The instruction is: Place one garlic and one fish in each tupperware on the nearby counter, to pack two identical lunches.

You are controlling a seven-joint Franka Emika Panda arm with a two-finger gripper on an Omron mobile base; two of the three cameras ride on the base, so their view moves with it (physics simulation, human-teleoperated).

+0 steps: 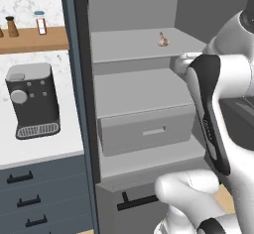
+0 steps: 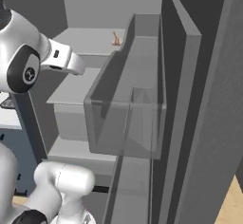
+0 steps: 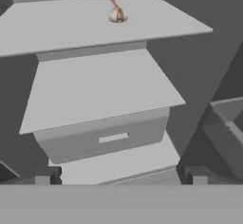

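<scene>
We see the garlic bulb point(image 3: 116, 14) upright, stem away from our hand, alone on the upper fridge shelf point(image 3: 61, 26), drawer point(image 3: 102, 137) nearer below, gripper point(image 3: 121, 178) released, nothing between.

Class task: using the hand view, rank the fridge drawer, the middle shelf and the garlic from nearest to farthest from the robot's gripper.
1. The drawer, low in the fridge, straight ahead of the open gripper.
2. The middle shelf, directly above the drawer.
3. The garlic, resting on the top shelf, toward the back.
</scene>
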